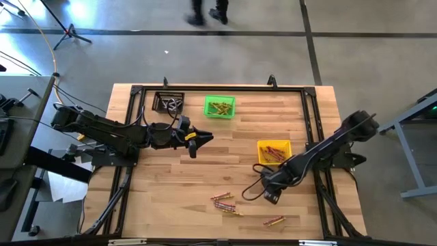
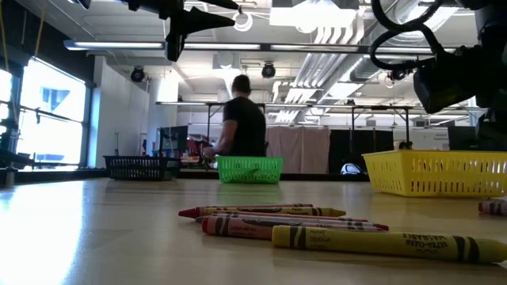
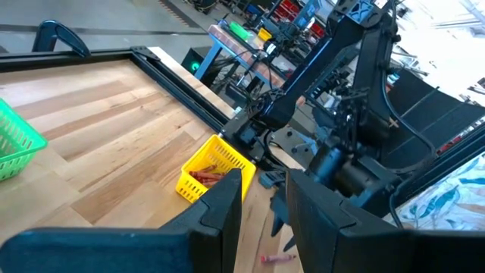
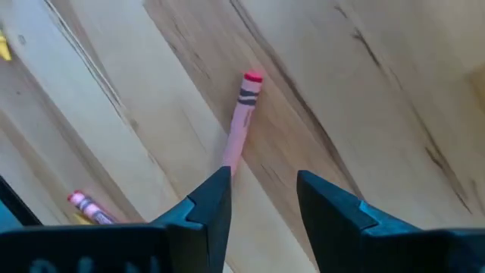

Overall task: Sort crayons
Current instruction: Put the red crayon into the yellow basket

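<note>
Showing in the right wrist view, a pink crayon [image 4: 241,121] lies before the parted right tool [image 4: 261,199].

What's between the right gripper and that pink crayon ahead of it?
Nothing visible. The right gripper is open above bare table, with the pink crayon lying flat just past its fingertips. Another crayon lies off to one side, clear of the path.

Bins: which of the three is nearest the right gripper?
The yellow bin, holding reddish crayons, sits just beside the right gripper; the green bin and black bin stand along the far edge.
</note>
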Action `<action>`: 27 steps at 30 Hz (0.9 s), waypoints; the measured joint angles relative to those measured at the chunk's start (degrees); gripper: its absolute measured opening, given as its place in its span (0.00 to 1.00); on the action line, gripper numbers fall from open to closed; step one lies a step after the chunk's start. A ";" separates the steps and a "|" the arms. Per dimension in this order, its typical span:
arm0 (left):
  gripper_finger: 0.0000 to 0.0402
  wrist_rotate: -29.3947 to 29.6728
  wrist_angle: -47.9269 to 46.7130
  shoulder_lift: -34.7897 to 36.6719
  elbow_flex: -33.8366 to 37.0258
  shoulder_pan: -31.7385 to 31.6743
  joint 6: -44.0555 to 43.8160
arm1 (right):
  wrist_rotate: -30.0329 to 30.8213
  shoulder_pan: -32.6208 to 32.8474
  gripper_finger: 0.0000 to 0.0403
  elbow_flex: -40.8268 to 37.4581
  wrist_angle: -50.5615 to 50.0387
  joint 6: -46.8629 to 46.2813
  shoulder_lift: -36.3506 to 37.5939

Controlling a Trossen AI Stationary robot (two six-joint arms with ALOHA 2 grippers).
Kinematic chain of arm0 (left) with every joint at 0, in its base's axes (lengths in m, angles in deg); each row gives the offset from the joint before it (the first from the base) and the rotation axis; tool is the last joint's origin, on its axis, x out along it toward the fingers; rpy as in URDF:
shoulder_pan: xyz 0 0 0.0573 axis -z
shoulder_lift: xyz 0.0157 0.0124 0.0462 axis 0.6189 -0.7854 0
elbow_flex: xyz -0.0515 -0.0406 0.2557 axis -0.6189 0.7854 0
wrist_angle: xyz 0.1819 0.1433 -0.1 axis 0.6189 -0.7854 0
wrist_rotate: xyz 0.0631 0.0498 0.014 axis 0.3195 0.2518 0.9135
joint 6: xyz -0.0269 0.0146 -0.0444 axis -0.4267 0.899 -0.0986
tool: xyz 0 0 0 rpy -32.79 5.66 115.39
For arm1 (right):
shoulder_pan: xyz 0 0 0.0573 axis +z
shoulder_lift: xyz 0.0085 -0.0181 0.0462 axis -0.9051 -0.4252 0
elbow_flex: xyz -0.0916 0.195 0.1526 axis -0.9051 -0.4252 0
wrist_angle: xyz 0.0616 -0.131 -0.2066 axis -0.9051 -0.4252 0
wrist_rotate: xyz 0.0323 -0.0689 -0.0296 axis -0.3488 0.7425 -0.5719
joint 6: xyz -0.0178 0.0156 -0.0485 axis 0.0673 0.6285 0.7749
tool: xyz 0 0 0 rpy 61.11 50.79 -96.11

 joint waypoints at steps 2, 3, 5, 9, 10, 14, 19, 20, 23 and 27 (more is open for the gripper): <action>0.23 0.00 -0.02 0.00 0.00 0.00 -0.02 | 0.01 0.00 0.34 1.12 0.07 -0.01 -1.49; 0.23 -0.01 0.00 0.00 0.00 0.00 -0.03 | -0.01 0.09 0.34 1.59 0.12 0.03 -2.29; 0.23 -0.56 -0.02 0.00 0.00 0.00 -0.10 | 0.01 0.43 0.34 2.41 0.10 -0.01 -3.86; 0.23 -3.73 -0.02 0.00 0.00 0.00 -1.58 | -1.27 1.63 0.34 4.42 0.87 -0.16 -7.00; 0.23 -4.37 -0.04 0.00 0.00 0.02 -1.91 | -1.67 1.95 0.34 5.01 1.41 -0.05 -7.69; 0.23 -5.44 -0.15 0.00 0.00 0.02 -2.08 | -2.21 2.69 0.34 7.03 1.45 1.14 -9.98; 0.23 -5.44 -2.32 0.00 0.00 0.02 0.09 | -1.97 2.60 0.34 8.39 1.20 -2.52 -10.94; 0.23 -5.44 -3.00 0.01 0.01 0.02 1.14 | -1.83 2.60 0.34 8.53 2.20 -3.68 -10.95; 0.23 -5.44 -5.03 0.01 0.02 0.02 4.57 | 0.53 2.89 0.34 8.67 3.76 -6.39 -10.92; 0.23 -7.30 -7.19 0.02 0.02 0.00 6.66 | 3.16 3.40 0.34 8.67 3.57 -7.75 -11.47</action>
